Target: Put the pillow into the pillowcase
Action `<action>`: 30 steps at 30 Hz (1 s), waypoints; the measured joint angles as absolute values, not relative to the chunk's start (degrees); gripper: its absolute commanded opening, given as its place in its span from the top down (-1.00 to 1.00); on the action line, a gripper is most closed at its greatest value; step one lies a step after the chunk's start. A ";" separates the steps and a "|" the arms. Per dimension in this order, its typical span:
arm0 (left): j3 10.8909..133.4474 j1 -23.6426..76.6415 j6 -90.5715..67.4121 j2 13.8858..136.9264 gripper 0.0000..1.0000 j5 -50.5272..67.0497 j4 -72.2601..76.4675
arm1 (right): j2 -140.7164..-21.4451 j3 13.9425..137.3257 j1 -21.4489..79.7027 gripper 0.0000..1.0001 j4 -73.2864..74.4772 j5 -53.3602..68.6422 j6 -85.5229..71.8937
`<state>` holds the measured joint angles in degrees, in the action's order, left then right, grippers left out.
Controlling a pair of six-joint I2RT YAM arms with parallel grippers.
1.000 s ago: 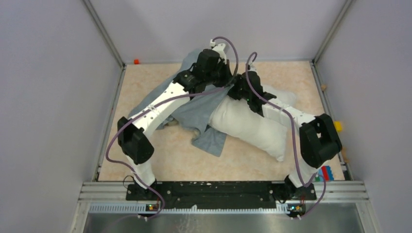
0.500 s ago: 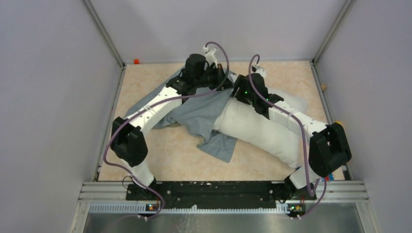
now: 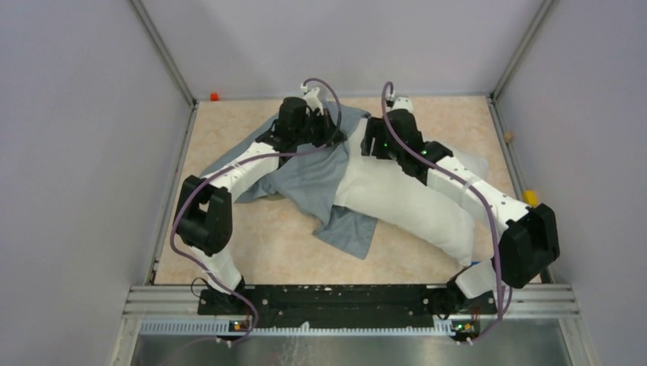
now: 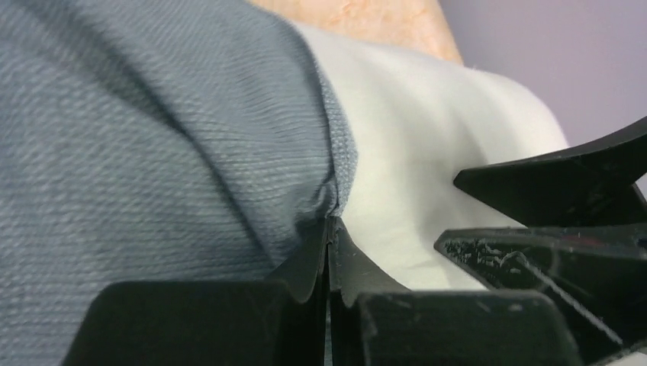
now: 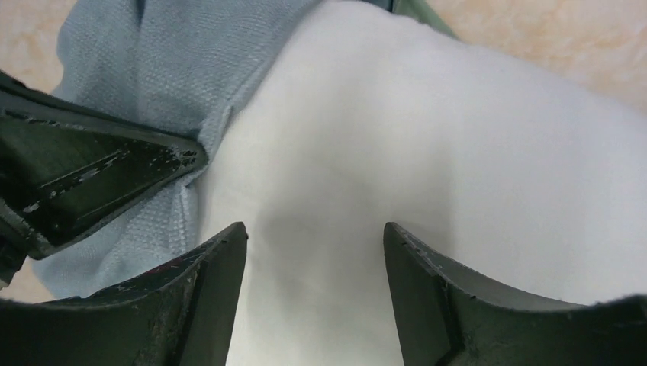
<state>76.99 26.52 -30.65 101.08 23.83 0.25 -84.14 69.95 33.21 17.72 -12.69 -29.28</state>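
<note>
Showing the large plump white rectangular pillow (image 3: 404,202) on the mottled peach tabletop (image 3: 259,252), its long axis running on a slant from its far end, where both grippers meet, down to its near right end. The thin wrinkled grey-blue cloth pillowcase (image 3: 313,179) spreads off the pillow's left flank and laps over the pillow's far left corner. Only that corner is covered and most of the pillow lies bare, so the insertion reads as barely begun. The left gripper (image 4: 329,232), at the pillow's far left corner, has its black fingers pressed fully together on the hem of the pillowcase, pinching the cloth edge just where it meets the white fabric. The right gripper (image 5: 313,240) hangs over the pillow's far end, just right of the left gripper, its jaws well apart with only the pillow's surface below them; it holds nothing. The relation that matters: the hem lies just to the left of the right gripper's open fingers, while the bulk of the pillow extends away from the hem toward the pillow's near end. Judged from this, the right gripper is the nearer one to take the free hem or the pillow's far end, and the case must travel along the pillow's long axis. The pillow looks soft and yielding, the pillowcase limp and creased
</note>
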 measured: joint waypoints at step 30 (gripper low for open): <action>83.20 33.43 -26.57 99.24 -0.55 18.37 -12.34 | -79.40 64.82 38.54 1.00 24.99 -17.10 -22.31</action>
